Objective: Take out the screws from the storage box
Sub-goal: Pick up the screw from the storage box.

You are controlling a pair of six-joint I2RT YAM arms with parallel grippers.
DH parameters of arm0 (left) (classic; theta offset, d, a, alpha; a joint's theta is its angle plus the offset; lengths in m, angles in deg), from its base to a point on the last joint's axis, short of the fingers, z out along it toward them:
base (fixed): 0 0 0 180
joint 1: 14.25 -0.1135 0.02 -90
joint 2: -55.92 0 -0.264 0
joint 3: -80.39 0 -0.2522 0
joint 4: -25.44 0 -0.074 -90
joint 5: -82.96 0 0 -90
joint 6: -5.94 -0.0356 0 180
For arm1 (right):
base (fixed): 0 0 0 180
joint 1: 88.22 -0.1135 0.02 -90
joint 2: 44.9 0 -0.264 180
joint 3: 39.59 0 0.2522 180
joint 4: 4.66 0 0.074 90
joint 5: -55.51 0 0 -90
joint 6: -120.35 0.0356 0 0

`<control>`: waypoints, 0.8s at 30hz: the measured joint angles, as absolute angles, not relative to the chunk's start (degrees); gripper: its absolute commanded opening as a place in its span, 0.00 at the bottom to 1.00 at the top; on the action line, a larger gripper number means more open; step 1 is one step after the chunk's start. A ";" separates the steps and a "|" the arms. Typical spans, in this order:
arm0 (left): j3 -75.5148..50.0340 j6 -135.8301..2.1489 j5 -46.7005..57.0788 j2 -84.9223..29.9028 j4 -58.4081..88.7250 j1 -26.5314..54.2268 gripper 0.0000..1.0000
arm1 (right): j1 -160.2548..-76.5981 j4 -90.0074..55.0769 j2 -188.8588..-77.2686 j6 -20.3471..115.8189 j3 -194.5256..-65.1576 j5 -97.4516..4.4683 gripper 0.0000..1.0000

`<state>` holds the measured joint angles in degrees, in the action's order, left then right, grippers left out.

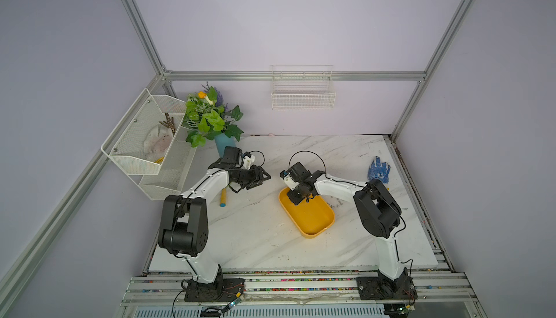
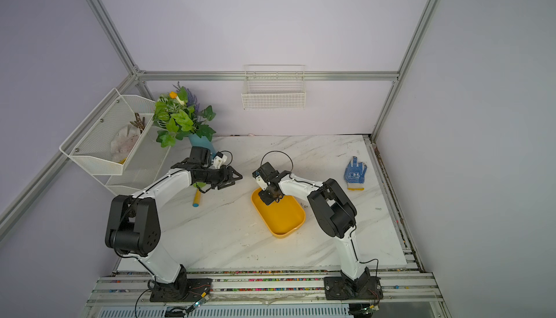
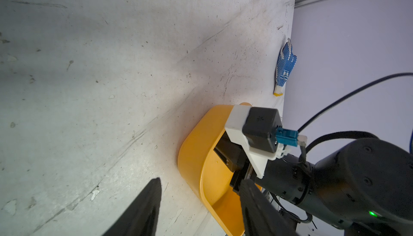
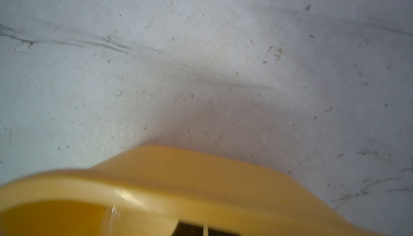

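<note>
Right gripper (image 1: pixel 294 200) tipped down into the far end of the storage box (image 1: pixel 316 223), tips low by the far wall; jaws clenched tight; whether a screw sits between them can't tell, gripper body hides it; box is shallow glossy yellow plastic, rounded corners, smooth rolled rim, lying at a slant mid-table; table (image 1: pixel 255 235) is a white marble-look slab, grey veins, scuffed and speckled; screws (image 1: pixel 336 203) show as a few tiny silvery-grey bits on the table just beside the box's right long side, one more well apart toward the right edge; left gripper (image 1: pixel 265 180) hovers left of the box, black fingers (image 3: pixel 147 203) spread, nothing between; blue dotted knit glove (image 1: pixel 378 170) flat near the far right edge.
</note>
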<state>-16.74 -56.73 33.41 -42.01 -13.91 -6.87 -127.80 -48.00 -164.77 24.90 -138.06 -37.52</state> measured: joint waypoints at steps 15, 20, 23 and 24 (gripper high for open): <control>-16.74 -56.73 33.41 -41.95 -14.02 -7.07 0.61 | -127.82 -51.67 -161.06 28.44 -137.07 -38.85 0.00; -16.74 -56.75 33.41 -41.95 -14.08 -7.07 0.61 | -127.82 -52.83 -155.33 29.71 -135.72 -39.29 0.00; -16.74 -56.75 33.41 -41.95 -14.08 -7.07 0.61 | -127.51 -53.42 -151.70 30.56 -134.34 -39.29 0.00; -16.74 -56.75 33.41 -41.95 -14.08 -7.07 0.61 | -127.34 -53.57 -150.59 30.86 -133.64 -39.25 0.00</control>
